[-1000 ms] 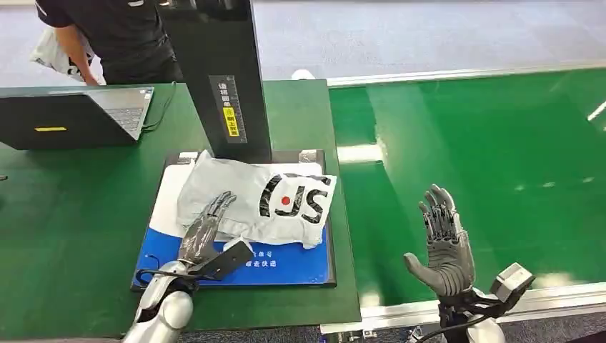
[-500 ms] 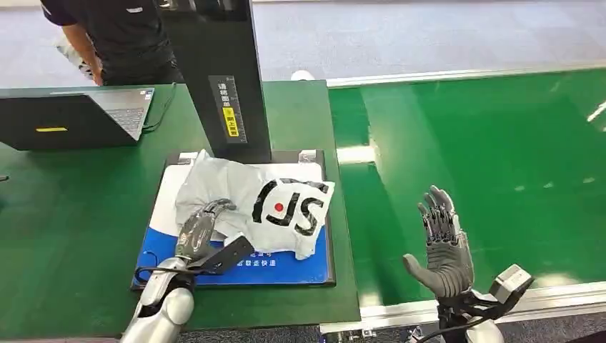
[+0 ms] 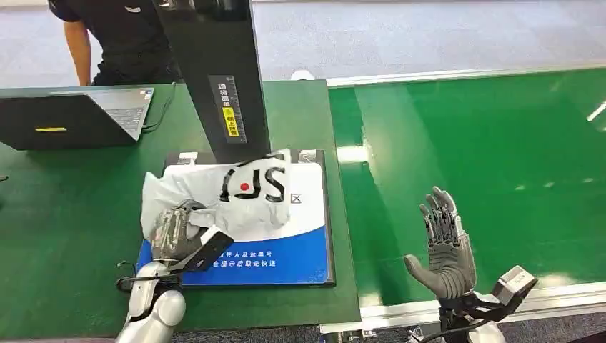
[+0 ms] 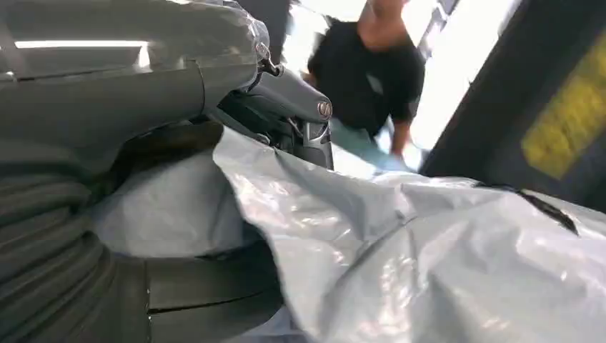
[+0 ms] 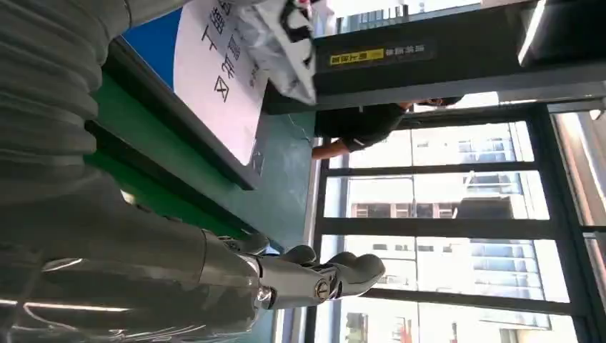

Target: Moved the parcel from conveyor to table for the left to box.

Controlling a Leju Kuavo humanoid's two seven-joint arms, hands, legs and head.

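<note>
A grey plastic parcel with black "JS" lettering and a red dot hangs crumpled above the blue and white mat on the green table. My left hand grips its near left corner with fingers curled into the plastic. In the left wrist view the parcel bulges out past my left hand. My right hand stands open and upright over the green conveyor, holding nothing. The right wrist view has my right hand with fingers spread and the parcel far off.
A black scanner column rises just behind the mat. An open laptop sits at the table's far left. A person in black stands behind the table. The conveyor's metal rail runs along the near edge.
My left hand has closed on the parcel's corner and pulled it left and up, so the parcel has slid off the mat's right part. The right hand has stayed still.
</note>
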